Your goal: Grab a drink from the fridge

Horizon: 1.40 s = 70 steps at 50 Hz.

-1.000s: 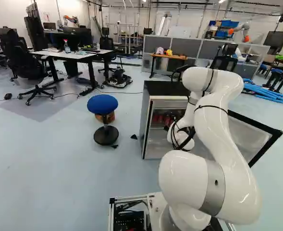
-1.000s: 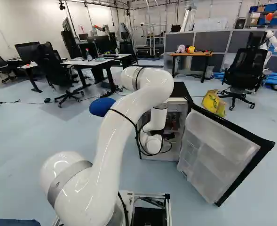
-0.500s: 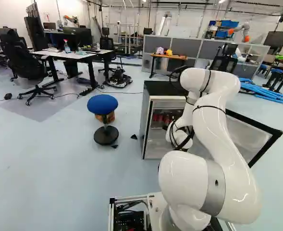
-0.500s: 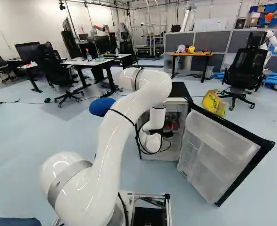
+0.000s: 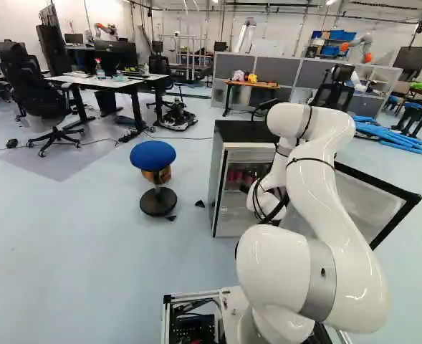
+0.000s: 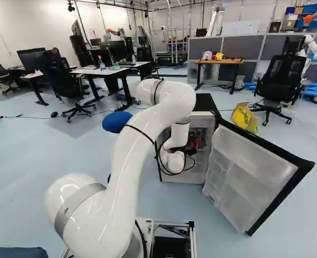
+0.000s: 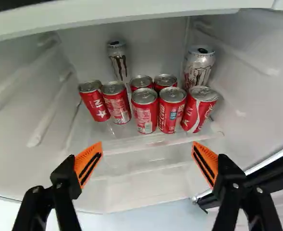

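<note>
Counting from the fridge (image 5: 243,131), we list: door (image 6: 249,180), open, done; red cans (image 7: 144,114), on its inner shelf, untaken; our gripper (image 7: 147,150), spread wide, empty, before that shelf; grasp and withdrawal, outstanding.

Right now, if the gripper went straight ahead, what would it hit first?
Probably the middle red cans ahead of it, though depth is unclear and the shelf's front edge might come first.

The white arm (image 6: 128,153) rises from its lowest joint (image 5: 271,322), arches over and drops to a low wrist (image 6: 174,162). Its black gripper (image 6: 191,151) points ahead; in the wrist view, the gripper's (image 7: 147,145) two fingers stand wide apart, orange pads (image 7: 86,161) angled inward
</note>
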Available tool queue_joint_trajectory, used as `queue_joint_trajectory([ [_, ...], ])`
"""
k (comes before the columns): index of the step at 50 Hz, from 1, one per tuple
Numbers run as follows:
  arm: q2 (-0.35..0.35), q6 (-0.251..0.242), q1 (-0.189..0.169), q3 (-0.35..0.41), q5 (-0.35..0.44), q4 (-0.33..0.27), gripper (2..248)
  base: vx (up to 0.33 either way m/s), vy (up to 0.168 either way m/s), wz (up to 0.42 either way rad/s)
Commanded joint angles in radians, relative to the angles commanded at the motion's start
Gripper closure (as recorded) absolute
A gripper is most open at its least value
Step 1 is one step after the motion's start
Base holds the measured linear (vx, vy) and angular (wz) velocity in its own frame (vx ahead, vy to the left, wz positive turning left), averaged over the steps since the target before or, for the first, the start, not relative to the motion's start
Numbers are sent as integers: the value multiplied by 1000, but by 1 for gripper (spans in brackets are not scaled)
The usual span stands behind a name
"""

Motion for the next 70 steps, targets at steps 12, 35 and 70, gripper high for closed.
queue_joint_trajectory([
  [12, -9, 0, 4, -18, -8, -27, 3, 0, 0, 0],
  [35, -22, 0, 10, -44, -19, -55, 3, 0, 0, 0],
  [70, -22, 0, 10, -44, -19, -55, 56, 0, 0, 0],
])
